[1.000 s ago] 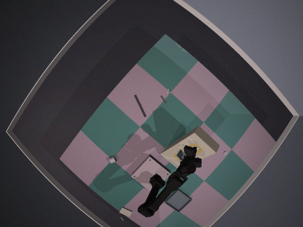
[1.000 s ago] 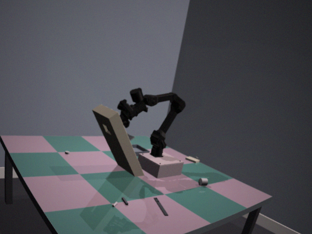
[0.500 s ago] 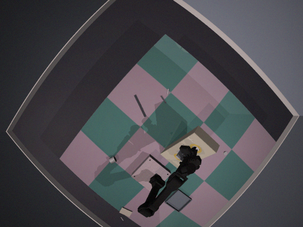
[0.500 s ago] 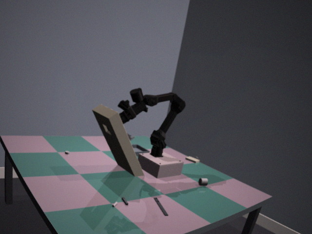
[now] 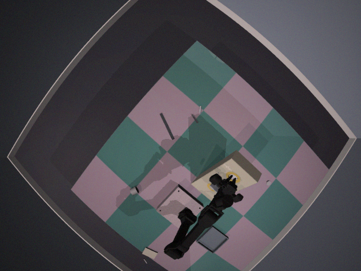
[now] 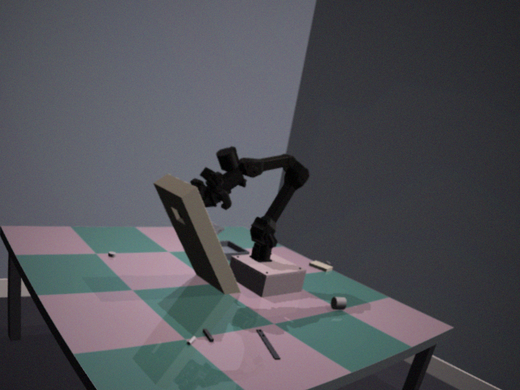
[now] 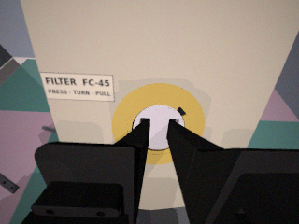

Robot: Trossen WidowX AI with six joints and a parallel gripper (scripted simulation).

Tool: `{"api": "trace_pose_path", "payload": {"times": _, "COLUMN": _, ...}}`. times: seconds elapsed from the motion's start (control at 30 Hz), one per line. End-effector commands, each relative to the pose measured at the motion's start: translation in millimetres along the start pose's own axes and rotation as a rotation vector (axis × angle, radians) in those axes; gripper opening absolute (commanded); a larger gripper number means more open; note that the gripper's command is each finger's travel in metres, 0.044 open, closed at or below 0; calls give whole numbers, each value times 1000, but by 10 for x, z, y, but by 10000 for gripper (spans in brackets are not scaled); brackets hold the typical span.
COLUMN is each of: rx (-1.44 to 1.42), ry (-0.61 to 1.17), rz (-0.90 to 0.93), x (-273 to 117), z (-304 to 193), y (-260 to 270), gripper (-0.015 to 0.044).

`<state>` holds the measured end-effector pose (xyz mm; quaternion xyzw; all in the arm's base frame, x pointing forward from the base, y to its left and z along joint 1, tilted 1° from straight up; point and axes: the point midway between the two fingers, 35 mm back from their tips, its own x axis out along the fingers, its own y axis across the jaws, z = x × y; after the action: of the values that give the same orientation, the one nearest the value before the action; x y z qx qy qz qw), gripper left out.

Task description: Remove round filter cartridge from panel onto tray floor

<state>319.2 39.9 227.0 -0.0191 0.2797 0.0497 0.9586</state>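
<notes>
Across the widest stretch of your scene lies one pink-and-green checkered table [image 5: 140, 96] [image 6: 84, 318] [image 7: 23, 131], with one black arm [image 5: 198, 227] [image 6: 281, 201] reaching over it from one pink base box [image 6: 289, 283]. You see one cream service panel [image 5: 247, 178] [image 6: 214, 239] [image 7: 159, 42] leaning tilted before it, and one shallow grey tray [image 5: 212, 239] [image 6: 228, 248] on the table near the arm. Your gripper [image 5: 233, 178] [image 6: 206, 196] [image 7: 157, 123] has its two fingers clenched on the one filter cartridge [image 5: 233, 177] [image 7: 159, 114], gripping the strip between its two narrow slots. The cartridge sits in the panel, inside a yellow ring [image 5: 238, 178] [image 7: 122, 114], its face pointing out toward the gripper; its body is hidden, so you cannot read its long axis directly. That face is round, plain and pale white, with one small dark notch [image 7: 181, 111] at its upper right edge in your wrist view.
</notes>
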Motion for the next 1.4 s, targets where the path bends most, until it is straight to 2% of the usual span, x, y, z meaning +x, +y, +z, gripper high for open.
{"api": "trace_pose_path", "payload": {"times": 0.0, "rx": -164, "ry": 3, "rz": 2, "x": 71, "z": -3, "y": 6, "gripper": 0}}
{"api": "trace_pose_path", "payload": {"times": 0.8, "rx": -996, "ry": 2, "rz": 3, "x": 78, "z": -3, "y": 6, "gripper": 0}}
{"api": "trace_pose_path", "payload": {"times": 1.0, "rx": -873, "ry": 3, "rz": 3, "x": 87, "z": -3, "y": 5, "gripper": 0}}
{"api": "trace_pose_path", "payload": {"times": 1.37, "rx": -867, "ry": 3, "rz": 3, "x": 88, "z": -3, "y": 5, "gripper": 0}}
